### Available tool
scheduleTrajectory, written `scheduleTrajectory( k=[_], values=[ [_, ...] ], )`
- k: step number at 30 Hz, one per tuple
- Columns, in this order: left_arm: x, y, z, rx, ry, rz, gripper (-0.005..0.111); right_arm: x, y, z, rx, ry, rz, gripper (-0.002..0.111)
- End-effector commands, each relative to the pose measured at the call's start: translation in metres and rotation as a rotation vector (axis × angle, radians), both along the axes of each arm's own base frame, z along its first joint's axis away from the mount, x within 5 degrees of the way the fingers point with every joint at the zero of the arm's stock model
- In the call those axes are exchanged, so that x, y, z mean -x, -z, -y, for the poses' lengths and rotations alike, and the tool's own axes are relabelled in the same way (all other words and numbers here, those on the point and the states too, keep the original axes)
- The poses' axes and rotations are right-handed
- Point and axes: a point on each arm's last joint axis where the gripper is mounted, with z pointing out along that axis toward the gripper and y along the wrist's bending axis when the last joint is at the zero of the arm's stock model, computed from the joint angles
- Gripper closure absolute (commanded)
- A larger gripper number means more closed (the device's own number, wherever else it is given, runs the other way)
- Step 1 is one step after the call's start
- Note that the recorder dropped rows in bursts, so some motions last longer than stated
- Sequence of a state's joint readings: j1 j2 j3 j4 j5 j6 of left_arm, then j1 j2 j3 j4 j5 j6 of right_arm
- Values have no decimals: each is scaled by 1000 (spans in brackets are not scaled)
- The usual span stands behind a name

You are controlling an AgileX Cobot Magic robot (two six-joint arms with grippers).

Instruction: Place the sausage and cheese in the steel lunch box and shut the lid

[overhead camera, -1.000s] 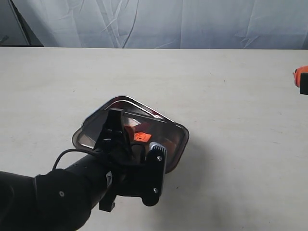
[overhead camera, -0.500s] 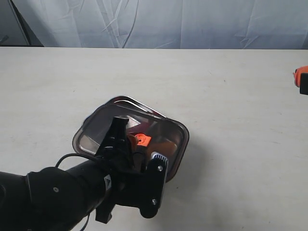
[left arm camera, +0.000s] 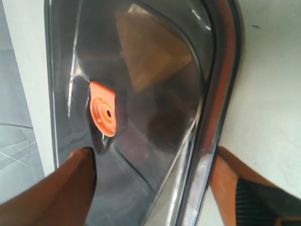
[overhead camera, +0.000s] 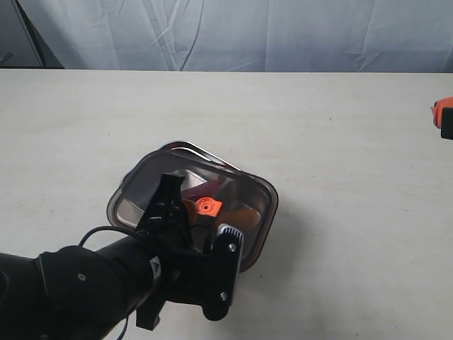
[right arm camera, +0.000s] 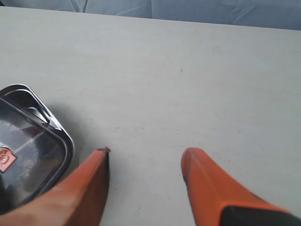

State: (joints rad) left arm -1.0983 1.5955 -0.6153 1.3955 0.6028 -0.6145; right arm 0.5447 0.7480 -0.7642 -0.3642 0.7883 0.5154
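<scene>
The dark tinted lid [overhead camera: 237,191] lies on the steel lunch box [overhead camera: 185,146], whose shiny rim shows at the back; the orange valve [overhead camera: 207,206] sits at the lid's centre. Through the lid [left arm camera: 155,94] I make out a pale triangular wedge, the cheese [left arm camera: 150,56]. The sausage is only a dim reddish streak [overhead camera: 244,212] under the lid. My left gripper [overhead camera: 198,216] is open, its jaws straddling the lid's near edge: one finger [left arm camera: 70,188] over the lid, the other finger [left arm camera: 225,183] outside the rim. My right gripper [right arm camera: 146,153] is open over bare table, apart from the box [right arm camera: 33,92].
The pale table [overhead camera: 340,142] stretches around the box. A crumpled grey cloth backdrop [overhead camera: 248,32] hangs behind the far edge. The right gripper [overhead camera: 442,117] sits at the far right edge of the exterior view. The left arm [overhead camera: 78,290] fills the lower left.
The left gripper has drawn back a little toward the near side. The lid still lies on the box. The right arm is unmoved.
</scene>
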Motion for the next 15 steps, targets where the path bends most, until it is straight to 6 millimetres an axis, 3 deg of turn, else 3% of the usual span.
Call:
scheduleTrajectory(
  k=[1,15],
  values=[
    [3,0,0,-5,2,-3,42,0,-1,1,9,-2,16,60],
    [3,0,-3,-13,-32,-2,42,0,-1,2,27,1,14,60]
  ],
)
